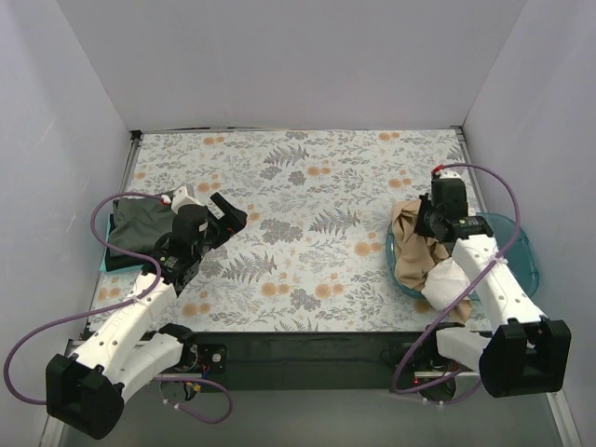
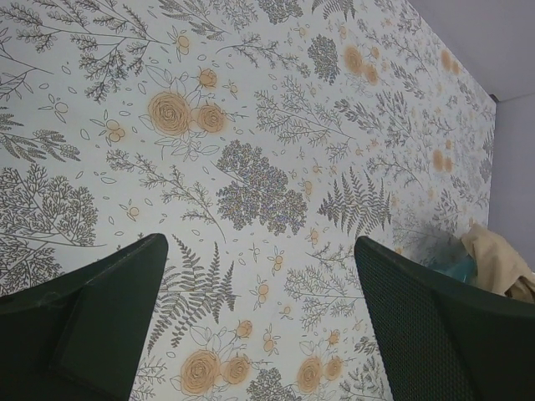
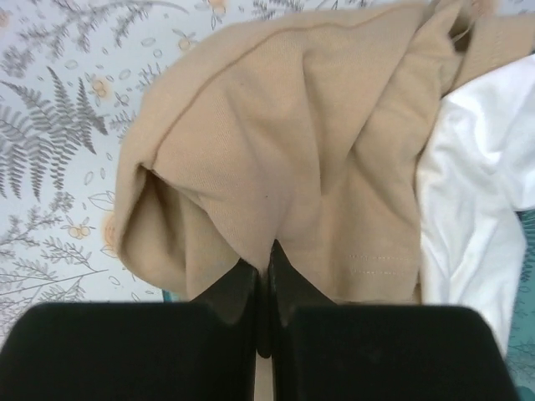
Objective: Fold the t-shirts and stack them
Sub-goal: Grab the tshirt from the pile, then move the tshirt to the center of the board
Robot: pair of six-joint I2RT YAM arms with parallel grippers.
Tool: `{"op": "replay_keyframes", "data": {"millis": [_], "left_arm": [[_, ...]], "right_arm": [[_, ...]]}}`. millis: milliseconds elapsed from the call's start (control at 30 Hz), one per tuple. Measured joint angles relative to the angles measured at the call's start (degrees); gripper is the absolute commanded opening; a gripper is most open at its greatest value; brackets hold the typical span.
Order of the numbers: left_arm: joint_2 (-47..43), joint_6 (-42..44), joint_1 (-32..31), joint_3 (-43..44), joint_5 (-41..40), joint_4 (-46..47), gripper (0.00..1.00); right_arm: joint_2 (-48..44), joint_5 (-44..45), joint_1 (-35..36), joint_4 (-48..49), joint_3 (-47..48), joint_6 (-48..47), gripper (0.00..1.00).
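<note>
Pickup: right claw [image 3: 263, 269] clamped on tan shirt [image 3: 276, 150] in tub [image 1: 518, 244].
We lift clear next; left claw [image 2: 259, 251] apart, idle; pinch probably shallow.

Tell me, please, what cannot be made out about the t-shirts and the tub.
- Dark t-shirt, top view: the left arm covers its right side, so its fold is unclear.
- Teal tub, top view: the right arm and cloth hide its inside.
- White t-shirt, right wrist view: cut off by the right edge.
- Tan t-shirt, right wrist view: the right hand shuts on a fold; how much cloth it pinches is hidden.
</note>
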Motion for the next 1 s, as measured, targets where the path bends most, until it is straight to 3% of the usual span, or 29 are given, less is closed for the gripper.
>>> {"op": "replay_keyframes", "data": {"millis": [367,567,833,1000], "left_arm": [[-0.7,0.0,0.0,-1.1,0.4,0.0,0.94],[-1.0,0.0,0.0,-1.8,0.9,0.0,0.94],[-1.1,0.0,0.0,-1.9,0.9,0.0,0.95],[-1.1,0.0,0.0,-1.9,0.9,0.0,0.95]], "right_arm": [[-12.6,-0.9,-0.1,-7.7,20.4,-2.4,0.01],[-8.6,-5.3,-0.3,-10.8,39.7,-3.7,0.01],[3.6,-14.1,-0.3,-14.3,66.0,-4.0,0.01],[9.1,-19.0,-0.3,-12.3,75.2,-1.5,0.01]]}}
